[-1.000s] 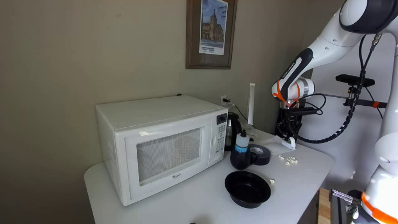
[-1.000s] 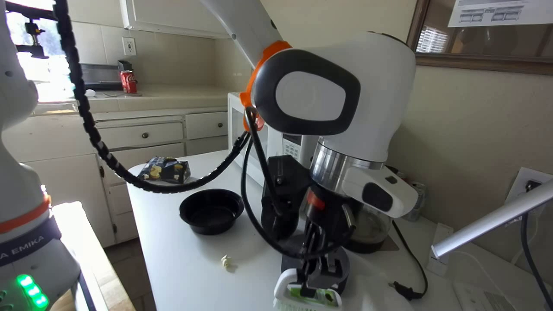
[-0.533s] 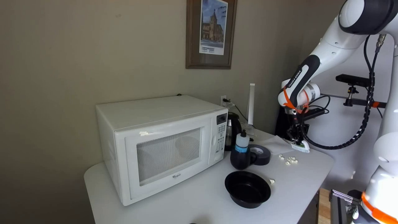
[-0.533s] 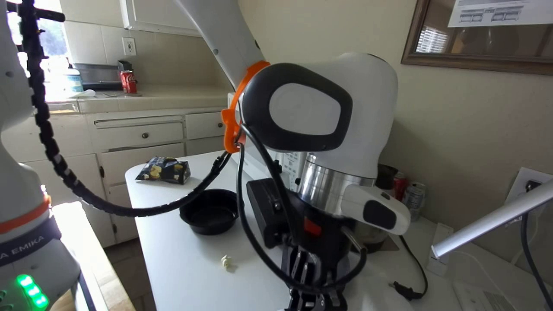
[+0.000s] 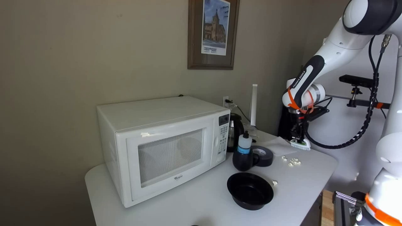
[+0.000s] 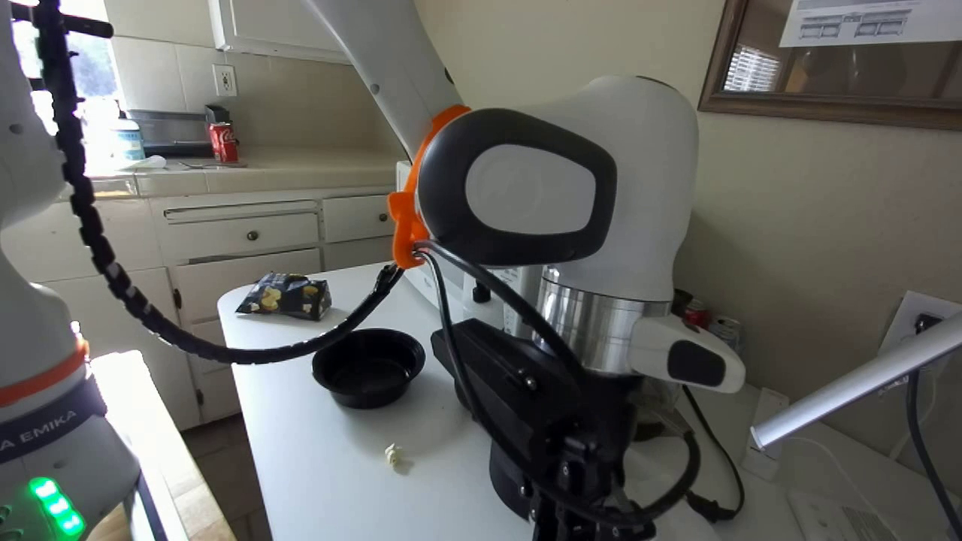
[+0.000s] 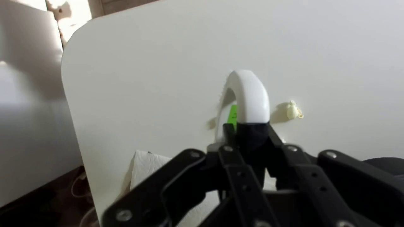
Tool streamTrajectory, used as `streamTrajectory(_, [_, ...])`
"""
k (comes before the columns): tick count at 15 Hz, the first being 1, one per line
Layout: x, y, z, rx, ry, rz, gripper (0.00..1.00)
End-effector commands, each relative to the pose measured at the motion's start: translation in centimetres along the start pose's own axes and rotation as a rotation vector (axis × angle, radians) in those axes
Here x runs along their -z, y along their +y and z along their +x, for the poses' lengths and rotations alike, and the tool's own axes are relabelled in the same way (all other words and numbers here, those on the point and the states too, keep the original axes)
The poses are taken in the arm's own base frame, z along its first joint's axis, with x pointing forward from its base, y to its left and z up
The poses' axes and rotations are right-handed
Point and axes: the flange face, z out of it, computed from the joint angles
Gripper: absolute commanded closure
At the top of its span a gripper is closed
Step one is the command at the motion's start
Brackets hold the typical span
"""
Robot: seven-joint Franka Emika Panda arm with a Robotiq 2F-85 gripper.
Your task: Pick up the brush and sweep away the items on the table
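A white brush (image 5: 301, 144) with a green label hangs bristles down at the table's far right in an exterior view. I cannot tell whether it touches the table. My gripper (image 7: 249, 135) is shut on the brush's handle (image 7: 252, 97). The gripper's lower part (image 6: 586, 511) shows in an exterior view, where the brush is out of view. The items are pale popcorn-like scraps. Several lie clustered (image 5: 294, 161) just in front of the brush, and one scrap (image 5: 274, 182) lies beside the bowl; a scrap also shows in the wrist view (image 7: 293, 111). The table (image 5: 204, 201) is white.
A black bowl (image 5: 250, 191), a dark mug (image 5: 242, 161) with a bottle, a tape roll (image 5: 265, 156) and a microwave (image 5: 169, 150) stand on the table. A white paper sheet (image 5: 279, 146) lies behind the scraps. A dark snack bag (image 6: 285, 295) lies at the table's end.
The arm has carried the brush rightward in an exterior view, then slightly back left. The brush has left the other exterior view's frame. The scraps have not moved.
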Motion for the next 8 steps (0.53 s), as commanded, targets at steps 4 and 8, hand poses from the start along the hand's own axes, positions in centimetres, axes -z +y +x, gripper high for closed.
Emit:
streamTrajectory(4, [-1.2, 1.6, -0.6, 0.256, -0.051, -0.038, 0.94])
streamTrajectory(8, [-2.2, 3.1, 0.9, 0.233, 0.045, -0.101, 0.94])
